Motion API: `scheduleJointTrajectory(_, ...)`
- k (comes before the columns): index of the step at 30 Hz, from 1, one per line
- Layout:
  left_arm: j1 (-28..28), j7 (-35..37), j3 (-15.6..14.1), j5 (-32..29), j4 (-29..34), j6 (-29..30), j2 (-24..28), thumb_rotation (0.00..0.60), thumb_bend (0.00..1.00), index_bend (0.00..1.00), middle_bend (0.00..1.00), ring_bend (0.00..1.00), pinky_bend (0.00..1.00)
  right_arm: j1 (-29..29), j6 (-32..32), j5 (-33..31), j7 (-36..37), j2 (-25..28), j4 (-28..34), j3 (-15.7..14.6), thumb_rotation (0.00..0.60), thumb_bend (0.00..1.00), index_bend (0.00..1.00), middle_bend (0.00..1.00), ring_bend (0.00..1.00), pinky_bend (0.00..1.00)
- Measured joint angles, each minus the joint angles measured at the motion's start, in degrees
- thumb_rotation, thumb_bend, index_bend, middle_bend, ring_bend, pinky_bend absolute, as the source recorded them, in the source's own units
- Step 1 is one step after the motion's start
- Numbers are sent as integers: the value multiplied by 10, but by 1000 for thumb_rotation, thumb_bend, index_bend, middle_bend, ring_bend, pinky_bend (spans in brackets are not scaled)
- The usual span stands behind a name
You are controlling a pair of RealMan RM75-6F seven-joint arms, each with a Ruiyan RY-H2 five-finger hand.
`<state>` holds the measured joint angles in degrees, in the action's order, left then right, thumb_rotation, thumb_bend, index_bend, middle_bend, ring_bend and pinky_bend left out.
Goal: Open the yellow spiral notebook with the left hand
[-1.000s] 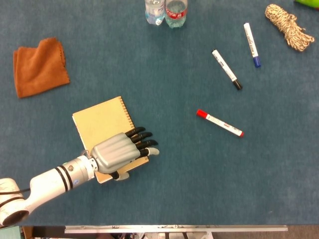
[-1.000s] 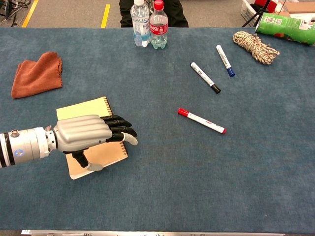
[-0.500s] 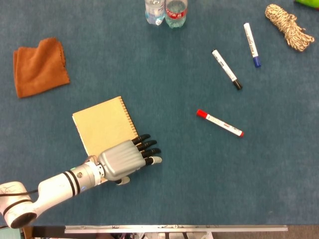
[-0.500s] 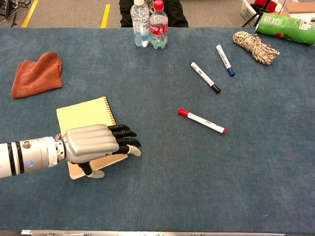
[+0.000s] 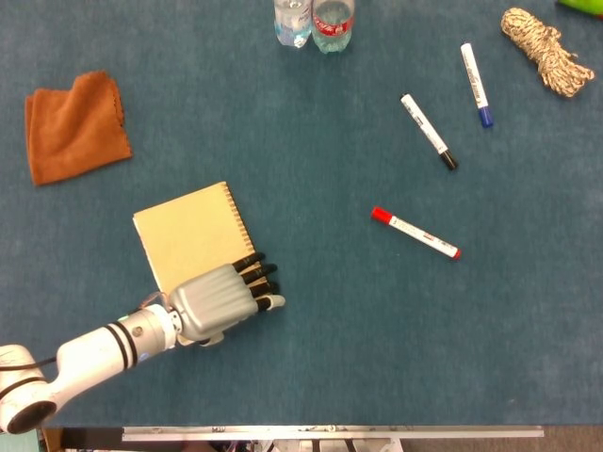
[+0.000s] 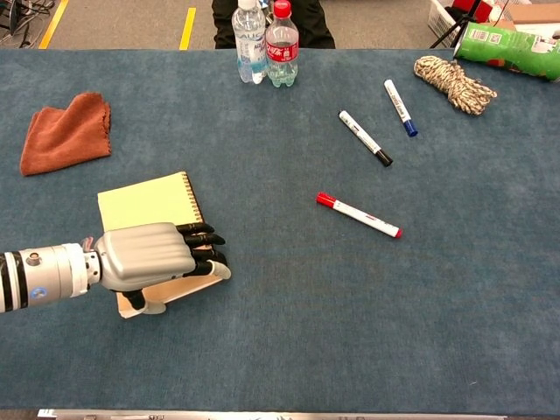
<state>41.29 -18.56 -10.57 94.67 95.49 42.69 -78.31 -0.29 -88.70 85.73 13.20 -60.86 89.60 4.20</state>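
The left hand (image 5: 219, 303) has slid back toward the robot since a moment ago, and its dark fingers (image 6: 199, 245) have curled in more. The yellow spiral notebook (image 5: 192, 235) has moved a tiny bit too.

The notebook lies flat on the blue worktop (image 5: 377, 320), on the robot's left side. Its wire spiral runs down the right edge, and the book slants a little. The hand sits on the near corner of the book, so most of the book lies just past the fingers, away from the robot. The fingertips are bent down at the near end of the spiral edge. In the chest view the thumb (image 6: 150, 306) sticks out under the hand, at the book's near edge. I cannot tell if the cover is pinched yet. The cover looks closed.

The right hand is not seen, so the left hand is the close one. To open the book, I think the cover must swing over toward the spiral.
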Motion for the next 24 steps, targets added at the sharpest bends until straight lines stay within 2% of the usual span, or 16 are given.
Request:
scheduleJointTrajectory(11,-11,-7,-33,4,14,8,65,600,201,167,202,0,0,2,-2,5,-5,1,7,1,600,267,378,298,184,298)
scheduleJointTrajectory(16,-17,20,-45,21,30,28,91,600,201,166,198,0,0,4,-1,6,-8,2,11,2,600,267,378,298,185,298)
scheduleJointTrajectory(20,-22,79,-51,59,33,77,101,600,201,166,176,0,0,6,1,8,-10,2,13,2,600,267,378,298,185,298)
scheduleJointTrajectory(24,-30,134,-53,120,5,159,105,600,201,134,135,0,0,7,1,9,-12,2,15,2,600,267,378,298,185,298)
